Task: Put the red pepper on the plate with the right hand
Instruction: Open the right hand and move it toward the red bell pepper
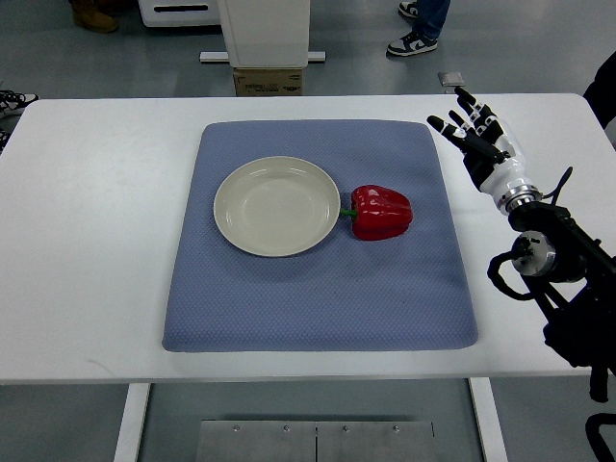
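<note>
A red pepper with a green stem lies on its side on the blue mat, just right of the cream plate. Its stem points at the plate's rim. The plate holds nothing. My right hand is over the white table at the mat's upper right corner, fingers spread and holding nothing. It is well to the right of and beyond the pepper. The left arm does not show.
The white table carries only the mat. A small grey object lies at the table's far edge near my hand. Beyond the table stand a white pedestal with a cardboard box and a person's feet.
</note>
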{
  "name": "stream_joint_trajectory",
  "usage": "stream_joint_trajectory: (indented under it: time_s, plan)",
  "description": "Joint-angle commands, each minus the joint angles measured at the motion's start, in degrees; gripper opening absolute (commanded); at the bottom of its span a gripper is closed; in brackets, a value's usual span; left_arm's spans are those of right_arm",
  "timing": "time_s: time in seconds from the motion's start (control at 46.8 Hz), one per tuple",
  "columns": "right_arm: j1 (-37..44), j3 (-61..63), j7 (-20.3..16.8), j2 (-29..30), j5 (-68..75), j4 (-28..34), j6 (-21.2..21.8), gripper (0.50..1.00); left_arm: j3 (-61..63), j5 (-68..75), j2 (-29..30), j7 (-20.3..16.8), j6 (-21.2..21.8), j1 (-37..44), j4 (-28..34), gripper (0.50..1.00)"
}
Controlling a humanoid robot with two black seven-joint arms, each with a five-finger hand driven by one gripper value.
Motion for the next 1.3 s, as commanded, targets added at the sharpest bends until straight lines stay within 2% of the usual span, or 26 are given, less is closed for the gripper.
stream_joint_trajectory:
  time_s: [0.0,0.342,1.283]
  plan:
    - [-0.1,0.0,0.0,0.0,0.0,0.0,0.0,1.0,0.1,0.1,0.0,0.0,0.1,0.0,0.1,1.0]
    - [-1.1,-0.1,0.1,2.1,0.0,0.1,0.0,1.0,0.0,0.1,0.0,0.0,0.1,0.0,0.1,1.0]
    - [-0.7,-0.1,0.2,1.7,0.0,0.1,0.1,1.0,0.0,0.1,0.0,0.0,0.1,0.0,0.1,1.0]
